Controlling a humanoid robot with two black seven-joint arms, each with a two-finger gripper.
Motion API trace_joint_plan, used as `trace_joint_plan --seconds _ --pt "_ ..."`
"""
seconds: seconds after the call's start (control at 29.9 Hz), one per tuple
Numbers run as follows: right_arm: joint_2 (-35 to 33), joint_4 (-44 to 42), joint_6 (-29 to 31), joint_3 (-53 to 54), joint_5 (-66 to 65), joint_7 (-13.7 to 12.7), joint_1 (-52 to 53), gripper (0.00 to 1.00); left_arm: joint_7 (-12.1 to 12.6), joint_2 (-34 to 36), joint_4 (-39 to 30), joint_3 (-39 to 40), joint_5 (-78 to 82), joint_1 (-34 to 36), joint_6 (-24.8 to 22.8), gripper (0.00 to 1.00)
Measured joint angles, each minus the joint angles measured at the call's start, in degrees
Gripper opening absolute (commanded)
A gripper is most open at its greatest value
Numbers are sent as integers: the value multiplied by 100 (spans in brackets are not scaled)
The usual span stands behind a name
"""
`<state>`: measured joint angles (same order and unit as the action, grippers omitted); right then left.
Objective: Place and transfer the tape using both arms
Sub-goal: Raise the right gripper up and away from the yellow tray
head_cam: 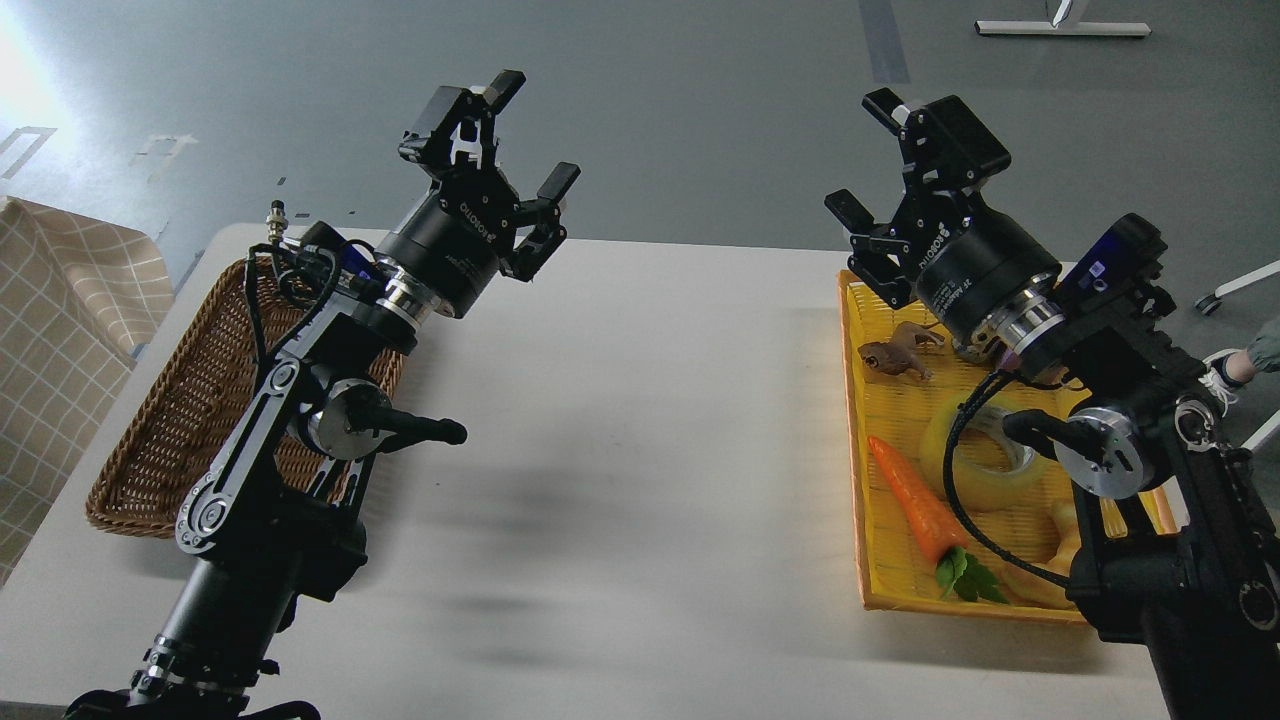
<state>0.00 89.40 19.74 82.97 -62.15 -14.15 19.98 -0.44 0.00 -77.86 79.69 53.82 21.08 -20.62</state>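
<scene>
The tape (985, 462), a translucent yellow roll with a white core, lies in the yellow tray (855, 420) at the table's right, partly behind my right arm and its cable. My right gripper (862, 160) is raised above the tray's far end, open and empty, well above the tape. On the left, my left gripper (532, 132) is lifted over the table's far edge beside the wicker basket (170, 420); its fingers are spread wide with nothing between them.
In the tray also lie an orange toy carrot (915, 505), a small brown animal figure (895, 357) and a pale yellow croissant-shaped toy (1040, 545). White tabletop (640, 450) spans between basket and tray. A checked cloth (60, 300) sits at far left.
</scene>
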Motion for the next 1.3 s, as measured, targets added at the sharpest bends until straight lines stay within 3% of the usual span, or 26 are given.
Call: trace_joint_plan --seconds 1.3 --pt "0 38 106 44 59 -18 52 100 0 0 10 -15 -118 33 123 98"
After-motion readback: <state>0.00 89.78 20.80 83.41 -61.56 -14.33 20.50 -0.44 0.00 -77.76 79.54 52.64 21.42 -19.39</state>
